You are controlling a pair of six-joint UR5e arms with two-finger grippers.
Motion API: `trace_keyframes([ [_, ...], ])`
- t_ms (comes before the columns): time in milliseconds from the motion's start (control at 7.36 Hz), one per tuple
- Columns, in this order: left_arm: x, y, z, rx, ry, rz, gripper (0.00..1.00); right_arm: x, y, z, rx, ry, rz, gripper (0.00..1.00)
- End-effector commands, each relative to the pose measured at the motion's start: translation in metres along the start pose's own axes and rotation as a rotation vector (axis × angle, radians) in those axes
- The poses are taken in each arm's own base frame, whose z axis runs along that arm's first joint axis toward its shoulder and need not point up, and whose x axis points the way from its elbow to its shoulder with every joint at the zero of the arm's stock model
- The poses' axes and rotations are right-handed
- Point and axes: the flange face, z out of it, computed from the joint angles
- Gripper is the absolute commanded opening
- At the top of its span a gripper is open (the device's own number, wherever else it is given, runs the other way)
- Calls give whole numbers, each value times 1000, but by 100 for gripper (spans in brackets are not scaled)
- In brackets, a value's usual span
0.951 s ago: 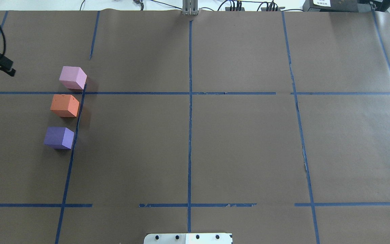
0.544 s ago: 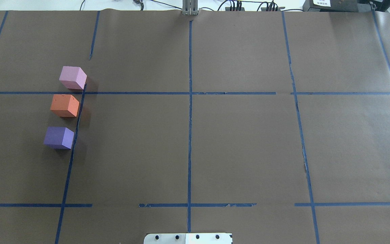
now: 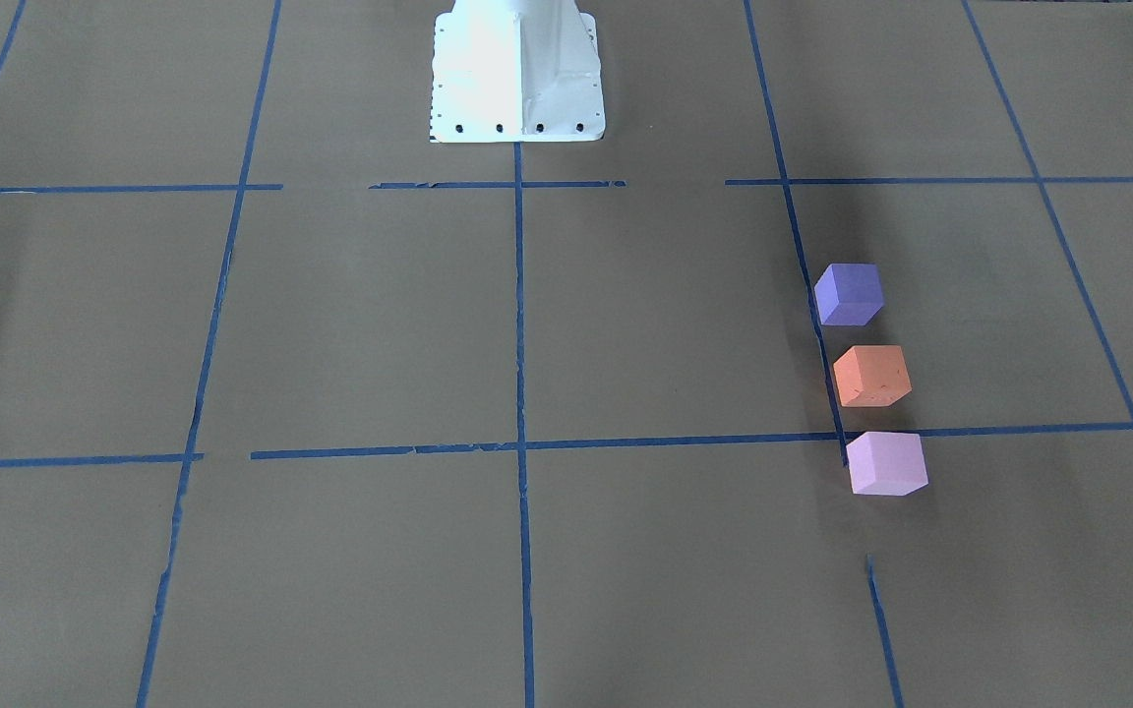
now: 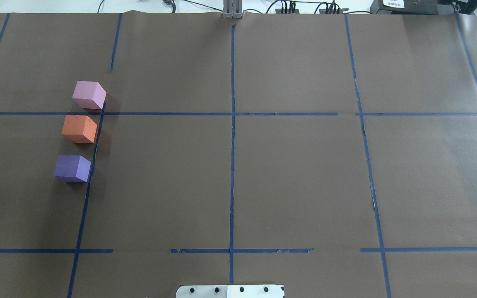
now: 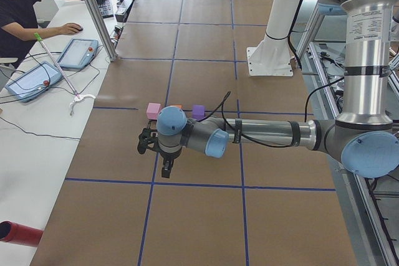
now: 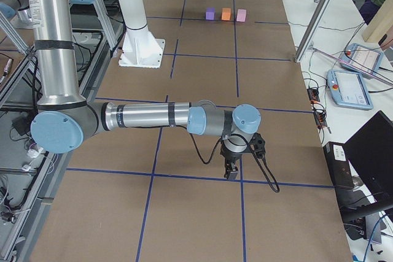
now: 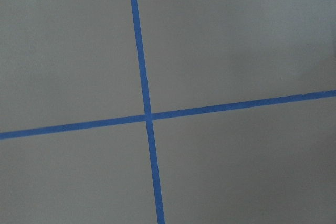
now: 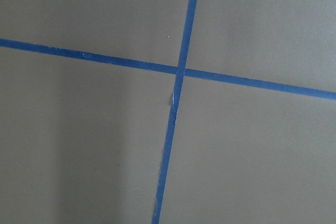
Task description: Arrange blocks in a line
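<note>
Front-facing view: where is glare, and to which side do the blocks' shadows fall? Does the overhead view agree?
Front-facing view: the white robot base is washed out by glare; soft shadows lie to the view's left of the violet-blue block, orange block and pink block. Overhead view: the shadows fall to the view's right, which agrees, since the cameras face each other.

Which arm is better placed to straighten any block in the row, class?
Left. The pink block, orange block and violet block sit on the robot's left half. The left tool hangs on that side, while the right tool is at the table's opposite end.
</note>
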Motion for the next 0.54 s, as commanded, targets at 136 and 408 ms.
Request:
trace_keyframes([
  [136, -26, 9, -25, 25, -18, -74, 100, 0, 0, 0, 0, 0, 0, 100],
  [408, -25, 10, -34, -40, -27, -163, 100, 0, 0, 0, 0, 0, 0, 100],
])
